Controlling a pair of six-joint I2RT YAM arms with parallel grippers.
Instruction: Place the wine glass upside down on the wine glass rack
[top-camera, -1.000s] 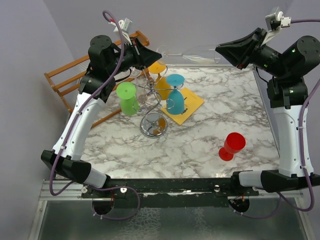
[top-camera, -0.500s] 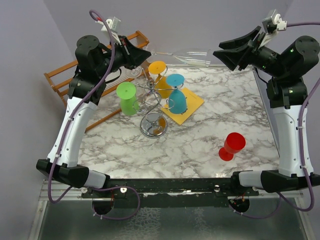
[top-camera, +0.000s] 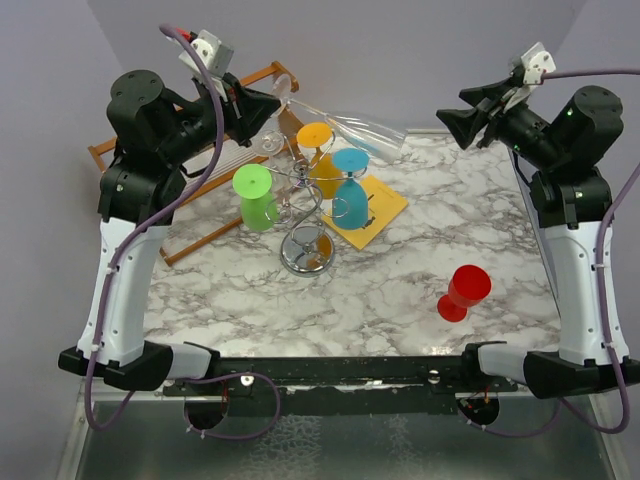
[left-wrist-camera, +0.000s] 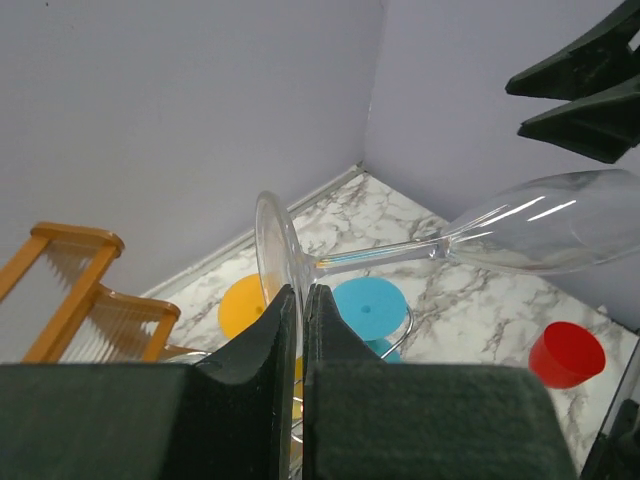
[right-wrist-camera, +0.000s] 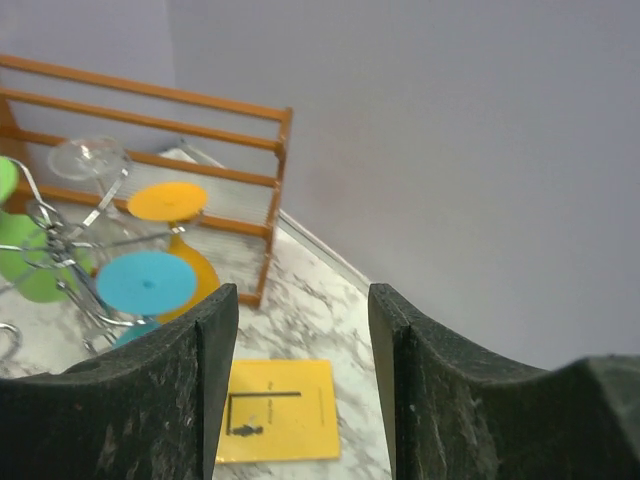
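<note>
My left gripper (top-camera: 268, 104) (left-wrist-camera: 302, 292) is shut on the round foot of a clear wine glass (top-camera: 365, 131) (left-wrist-camera: 545, 222). It holds the glass nearly level, high above the table, with the bowl pointing right. The silver wire wine glass rack (top-camera: 305, 248) (right-wrist-camera: 48, 238) stands below it with green (top-camera: 254, 196), orange (top-camera: 318, 140) and blue (top-camera: 350, 188) glasses hanging upside down, plus a clear one (right-wrist-camera: 86, 156). My right gripper (top-camera: 449, 116) (right-wrist-camera: 303, 296) is open and empty, right of the bowl and apart from it.
A red glass (top-camera: 462, 292) (left-wrist-camera: 566, 352) sits on the marble table (top-camera: 400, 300) at the front right. A yellow card (top-camera: 378, 208) (right-wrist-camera: 276, 410) lies by the rack. A slatted wooden shelf rack (top-camera: 200, 240) (right-wrist-camera: 150, 92) stands at the back left.
My right gripper has opened, let go of the glass bowl and drawn back to the right. My left arm has moved left and up with the glass held by its foot.
</note>
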